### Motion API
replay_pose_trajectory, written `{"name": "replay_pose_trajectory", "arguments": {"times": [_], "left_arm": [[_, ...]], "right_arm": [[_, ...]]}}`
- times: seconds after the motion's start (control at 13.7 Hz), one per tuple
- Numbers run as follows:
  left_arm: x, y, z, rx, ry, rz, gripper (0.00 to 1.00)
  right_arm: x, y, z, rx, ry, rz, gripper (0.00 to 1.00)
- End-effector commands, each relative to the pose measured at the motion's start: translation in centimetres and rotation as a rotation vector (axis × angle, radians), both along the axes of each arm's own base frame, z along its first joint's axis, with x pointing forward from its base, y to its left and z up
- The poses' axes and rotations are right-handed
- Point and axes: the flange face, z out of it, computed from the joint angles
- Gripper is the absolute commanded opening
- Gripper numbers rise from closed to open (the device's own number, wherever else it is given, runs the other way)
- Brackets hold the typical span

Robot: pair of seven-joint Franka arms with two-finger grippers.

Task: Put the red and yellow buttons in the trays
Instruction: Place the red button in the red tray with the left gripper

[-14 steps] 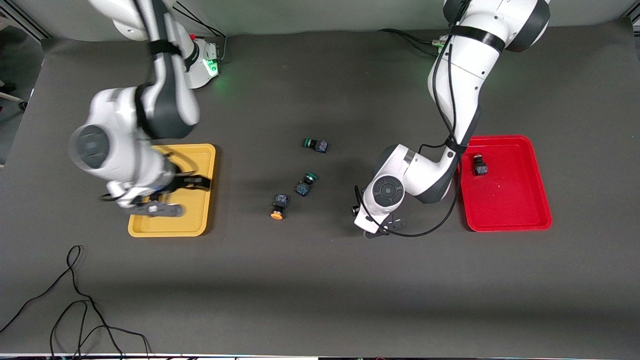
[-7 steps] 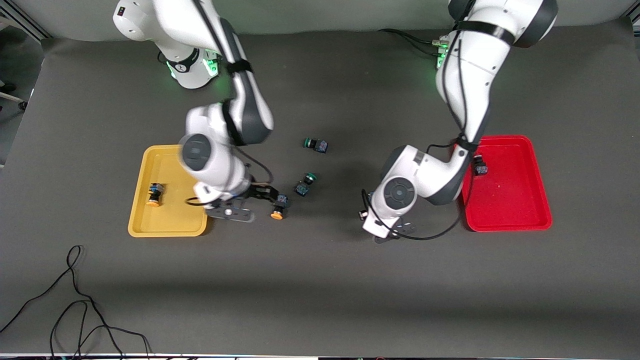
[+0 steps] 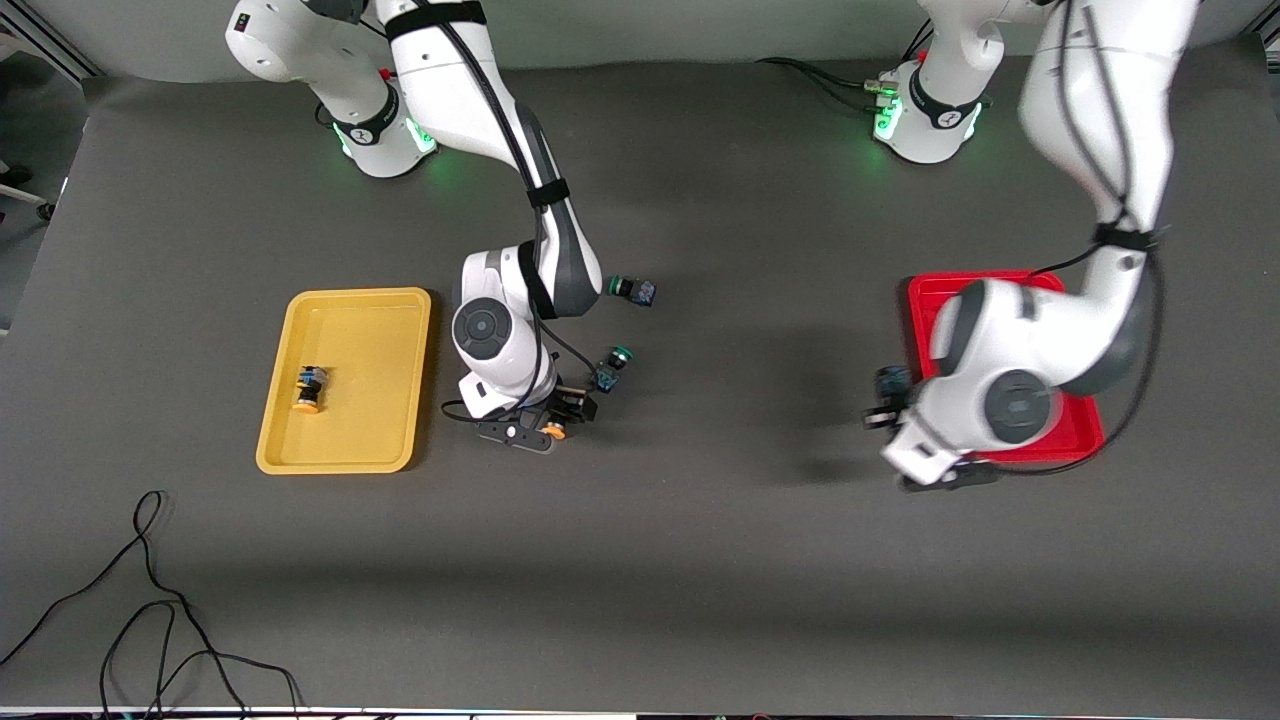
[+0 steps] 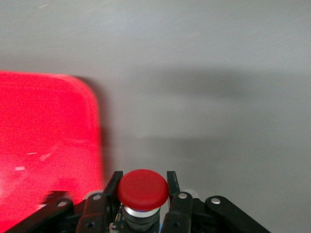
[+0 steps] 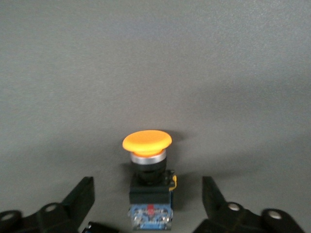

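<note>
One yellow button [image 3: 307, 389] lies in the yellow tray [image 3: 345, 455]. A second yellow button [image 5: 147, 167] on the surface is straddled by the open right hand [image 5: 148, 208]. A red button [image 4: 143, 190] is clamped in the left hand [image 4: 144, 196] beside the red tray [image 3: 1000, 283]; no button is seen in it.

two trays sit on the bench [image 3: 700, 560], one [image 3: 345, 455] toward the right arm's end and one [image 3: 925, 295] toward the left arm's end. a button [image 3: 308, 389] lies in the first tray. between the trays, the right gripper [image 3: 553, 418] stands low over a second button [image 3: 553, 431], its fingers [image 5: 77, 199] on either side and apart from it. two more switches lie farther from the front camera, one [image 3: 610, 368] just beside that gripper, another [image 3: 632, 290] farther still. the left gripper [image 3: 890, 398], by the second tray's edge, holds a button [image 4: 143, 190].
</note>
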Motion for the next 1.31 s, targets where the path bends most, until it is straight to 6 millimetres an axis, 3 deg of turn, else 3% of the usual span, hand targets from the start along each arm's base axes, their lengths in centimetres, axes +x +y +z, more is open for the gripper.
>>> {"name": "replay_pose_trajectory", "arguments": {"times": [0.0,0.22,0.29,0.44,0.58,0.66,0.8,0.88,1.02,1.24], "left_arm": [[-3.8,6.9,-0.7,-0.003,0.008,-0.096,0.00],[-5.1,15.4,-3.1,-0.052,0.002,-0.195,0.00],[-5.5,17.9,-3.9,-0.069,-0.012,-0.225,0.00],[-6.8,21.3,-5.3,-0.090,-0.038,-0.255,0.00],[-7.2,22.1,-5.6,-0.092,-0.042,-0.251,0.02],[-7.2,22.2,-5.6,-0.091,-0.043,-0.250,0.97],[-7.0,22.1,-4.8,-0.089,-0.044,-0.252,1.00],[-6.7,21.8,-3.4,-0.082,-0.056,-0.256,1.00],[-5.9,21.0,1.1,-0.063,-0.086,-0.258,1.00],[-5.1,18.3,10.9,-0.023,-0.110,-0.225,1.00]], "right_arm": [[0.6,0.8,-0.6,0.024,-0.031,-0.022,0.77],[0.4,1.0,-0.9,0.025,-0.031,-0.018,0.29],[0.3,1.2,-0.8,0.027,-0.032,-0.017,0.19],[0.5,1.2,0.3,0.041,-0.035,-0.015,0.15],[0.6,1.2,2.8,0.063,-0.004,-0.008,0.15],[0.9,0.7,5.0,0.075,0.017,-0.011,0.15],[1.4,0.5,10.9,0.088,0.071,0.023,0.15],[1.7,0.1,13.9,0.100,0.087,0.038,0.15],[2.0,-1.9,17.7,0.079,0.113,0.077,0.14],[2.2,-7.4,19.9,-0.018,0.140,0.259,0.14]]}}
